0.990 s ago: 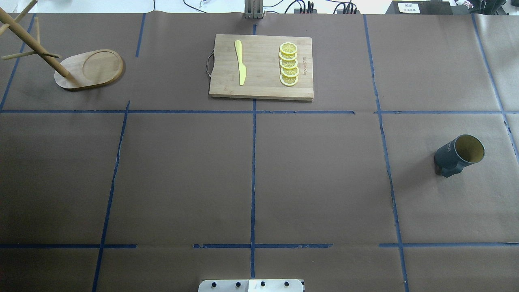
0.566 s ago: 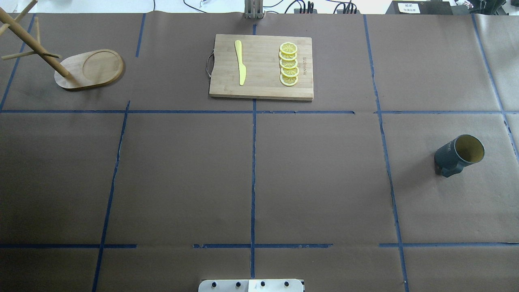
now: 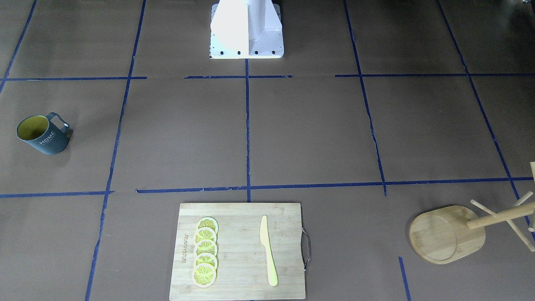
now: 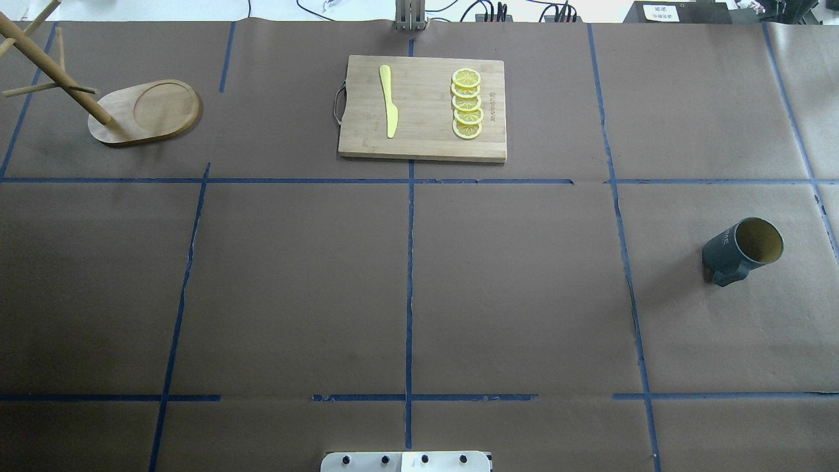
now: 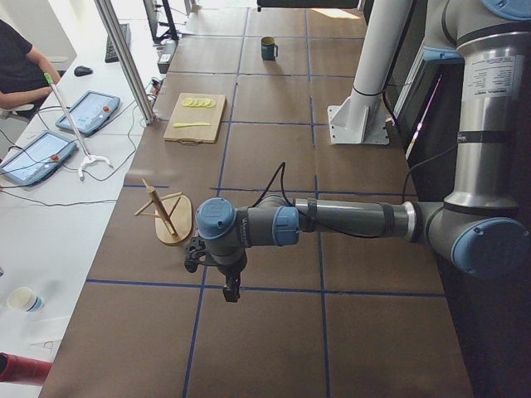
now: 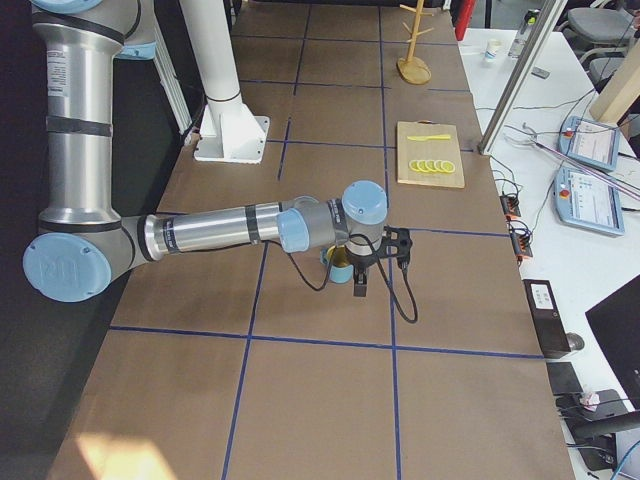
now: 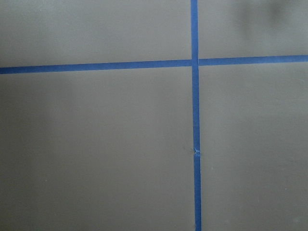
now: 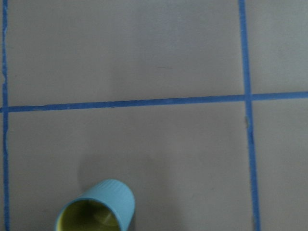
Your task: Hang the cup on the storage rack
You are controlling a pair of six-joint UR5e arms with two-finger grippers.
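Note:
The cup (image 4: 744, 250) stands upright on the right side of the table, a dark ribbed mug with a yellow-green inside and "HOME" lettering (image 3: 42, 134). Its rim shows at the bottom of the right wrist view (image 8: 98, 211). The storage rack (image 4: 144, 111) stands at the far left, a wooden post with thin pegs on a rounded base (image 3: 447, 234). My right gripper (image 6: 360, 285) hangs close beside the cup (image 6: 340, 268); I cannot tell if it is open or shut. My left gripper (image 5: 222, 286) hangs over bare table near the storage rack (image 5: 170, 220); I cannot tell its state either.
A bamboo cutting board (image 4: 423, 108) with several lemon slices (image 4: 467, 103) and a yellow knife (image 4: 388, 99) lies at the table's far middle. The white robot base (image 3: 246, 29) is at the near edge. A person (image 5: 21, 70) sits beyond the far side, by tablets.

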